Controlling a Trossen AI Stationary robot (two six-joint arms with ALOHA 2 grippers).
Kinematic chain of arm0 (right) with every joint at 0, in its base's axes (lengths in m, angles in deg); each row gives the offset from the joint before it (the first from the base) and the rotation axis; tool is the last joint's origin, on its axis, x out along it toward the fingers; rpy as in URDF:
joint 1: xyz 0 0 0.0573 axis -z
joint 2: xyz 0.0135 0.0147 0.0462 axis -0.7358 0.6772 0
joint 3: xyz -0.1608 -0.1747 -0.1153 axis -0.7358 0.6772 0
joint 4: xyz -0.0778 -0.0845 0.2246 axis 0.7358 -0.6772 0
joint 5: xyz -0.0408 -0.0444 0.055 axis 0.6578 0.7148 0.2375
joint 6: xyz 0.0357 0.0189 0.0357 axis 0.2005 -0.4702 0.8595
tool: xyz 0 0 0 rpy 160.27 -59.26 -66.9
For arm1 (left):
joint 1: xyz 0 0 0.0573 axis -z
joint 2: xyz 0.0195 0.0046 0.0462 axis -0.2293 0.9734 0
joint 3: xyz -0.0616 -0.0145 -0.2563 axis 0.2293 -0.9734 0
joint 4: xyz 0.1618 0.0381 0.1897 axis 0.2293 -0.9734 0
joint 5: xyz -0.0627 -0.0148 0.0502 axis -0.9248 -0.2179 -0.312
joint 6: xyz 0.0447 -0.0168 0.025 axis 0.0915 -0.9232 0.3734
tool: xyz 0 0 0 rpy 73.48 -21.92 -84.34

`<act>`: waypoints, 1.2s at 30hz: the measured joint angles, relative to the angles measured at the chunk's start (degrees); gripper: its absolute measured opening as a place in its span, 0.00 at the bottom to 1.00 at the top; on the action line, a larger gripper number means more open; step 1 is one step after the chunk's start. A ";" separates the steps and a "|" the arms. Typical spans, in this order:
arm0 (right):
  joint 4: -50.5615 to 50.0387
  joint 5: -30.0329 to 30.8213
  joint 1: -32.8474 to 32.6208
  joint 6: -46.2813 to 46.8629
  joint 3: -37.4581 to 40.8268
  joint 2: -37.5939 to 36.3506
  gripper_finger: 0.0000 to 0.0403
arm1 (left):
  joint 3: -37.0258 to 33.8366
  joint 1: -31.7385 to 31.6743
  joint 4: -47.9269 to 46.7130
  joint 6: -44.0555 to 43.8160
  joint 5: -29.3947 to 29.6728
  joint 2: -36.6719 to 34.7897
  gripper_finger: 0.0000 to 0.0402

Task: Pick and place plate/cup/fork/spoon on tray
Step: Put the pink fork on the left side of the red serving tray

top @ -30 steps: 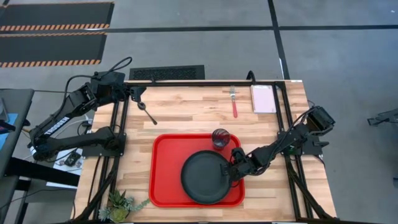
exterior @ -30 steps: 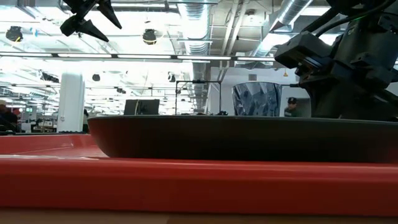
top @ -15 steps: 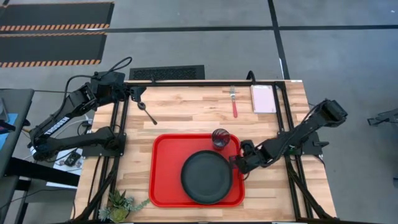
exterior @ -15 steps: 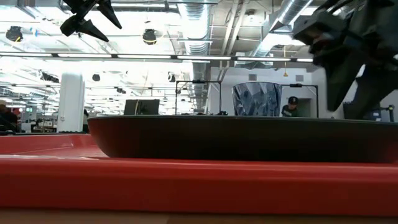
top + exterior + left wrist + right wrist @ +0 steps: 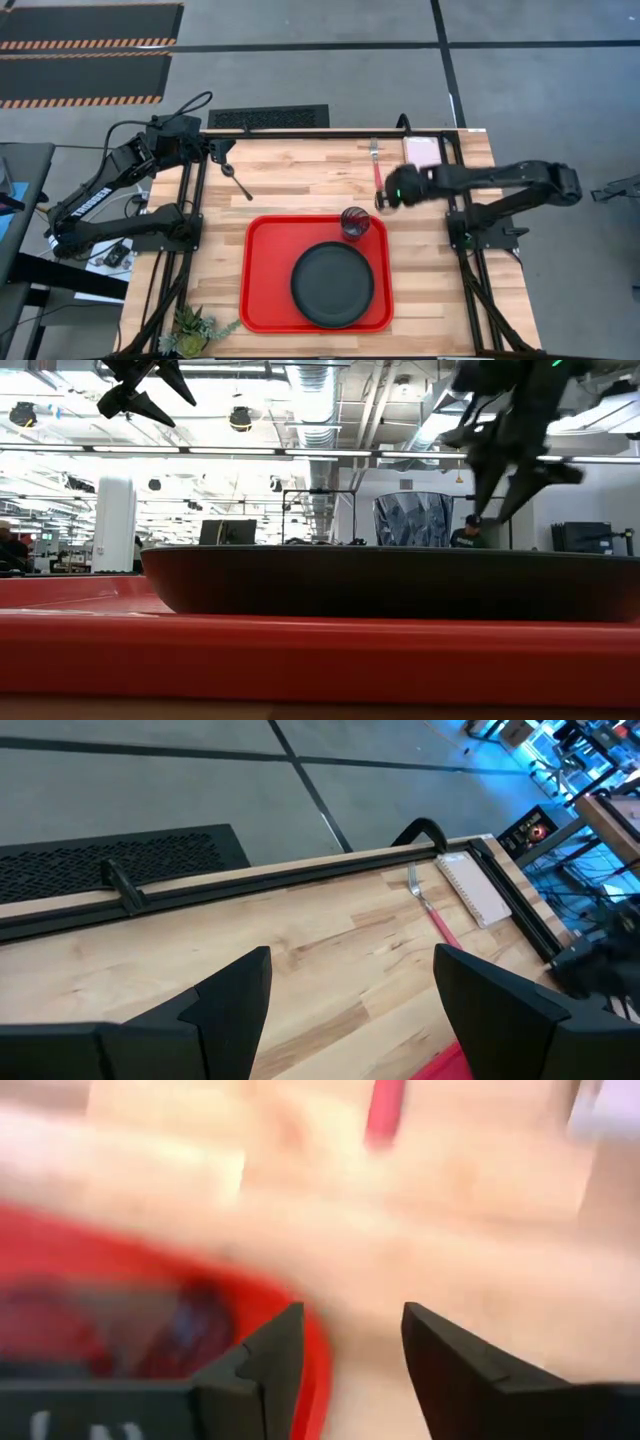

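Fork with the slim red handle and silver tines (image 5: 376, 166) lies on the pale wooden worktop (image 5: 300, 180) near its far edge, just beside a small pale pinkish-white rectangular pad (image 5: 423, 154), and I judge it to be my next pick. Two of the four pieces look settled: the round flat black plate (image 5: 333, 285) sits inside the large bright red plastic tray (image 5: 267, 275), and the small dark-tinted see-through tumbler (image 5: 354, 222) stands upright at the tray's far rim, just beyond the plate. Left to do, as I read it, are the fork and the small thin dark metal spoon (image 5: 237, 179), which lies on the bare wood well apart from the tray, towards my left side. My right jaws (image 5: 384, 197) hang above the worktop between the tumbler and the near end of the fork's handle, parted with nothing between them; the right wrist view shows the gap and a blur of red handle ahead. My left jaws (image 5: 218, 151) wait at the far left corner of the worktop, close by the spoon, also spread apart and empty. The only writing I can find is white lettering along my left arm (image 5: 95, 200), too small for me to read.
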 joint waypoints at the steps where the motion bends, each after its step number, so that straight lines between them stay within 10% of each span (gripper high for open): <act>1: 0.96 0.00 2.96 -3.30 -0.02 0.46 0.50 | 0.00 0.00 0.00 0.00 0.00 0.00 0.66; 13: 14.02 -2.38 25.87 -25.56 -0.65 14.28 0.57 | 0.00 0.00 -0.87 -0.11 0.00 0.00 0.66; 36: 14.41 -1.72 26.24 -31.35 -10.76 36.32 0.57 | 0.00 0.00 -3.06 -1.33 0.04 0.02 0.66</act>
